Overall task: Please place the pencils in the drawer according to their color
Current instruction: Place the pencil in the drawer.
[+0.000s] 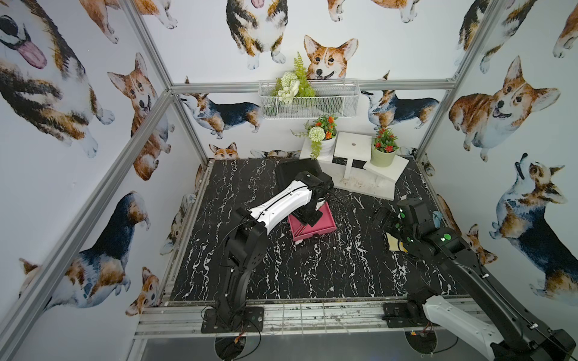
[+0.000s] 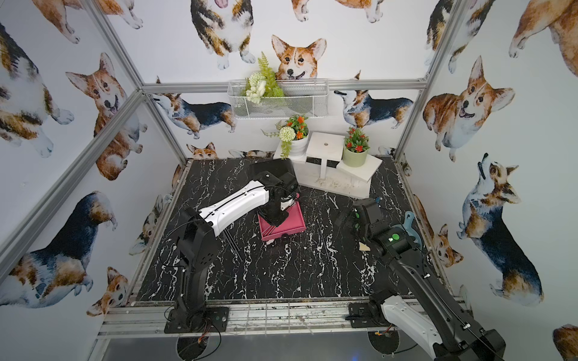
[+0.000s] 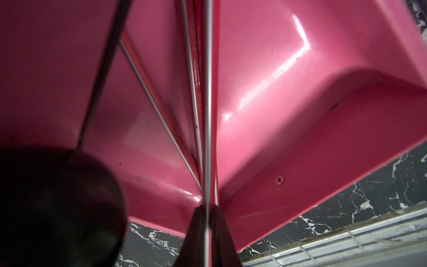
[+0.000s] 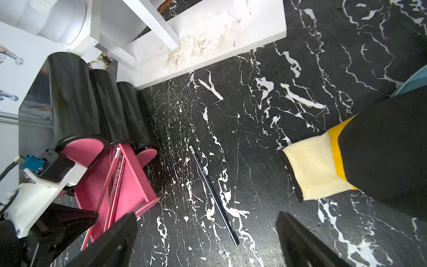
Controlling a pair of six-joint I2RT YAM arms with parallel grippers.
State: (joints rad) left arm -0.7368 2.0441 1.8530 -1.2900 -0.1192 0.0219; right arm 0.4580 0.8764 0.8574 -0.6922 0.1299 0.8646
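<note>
The left gripper (image 3: 208,209) is clamped narrow on a single thin pencil (image 3: 208,97). It runs straight out from between the fingers (image 3: 196,233) over the floor of the pink drawer (image 3: 300,143), and looks reddish under a strip of glare. Other red pencils (image 3: 159,115) lie fanned on the drawer floor just beside it, their near ends meeting close to the fingertips.

The right gripper (image 4: 205,238) stands wide, holding nothing. A dark blue pencil (image 4: 213,196) lies flat on the marble table (image 4: 254,138), with one end reaching into the gap between the jaws and touching neither.

Only the right wrist view shows print on the red pencils (image 4: 116,175) in the drawer (image 4: 134,182), but it is too small to read. That view also shows the black cabinet (image 4: 69,97) behind the drawer and a glove (image 4: 318,166) with a cream and yellow cuff.

In both top views the left gripper (image 1: 309,215) is over the drawer (image 1: 325,223). A top view alone shows two dark pencils (image 2: 235,245) on the table left of the drawer (image 2: 294,223).
</note>
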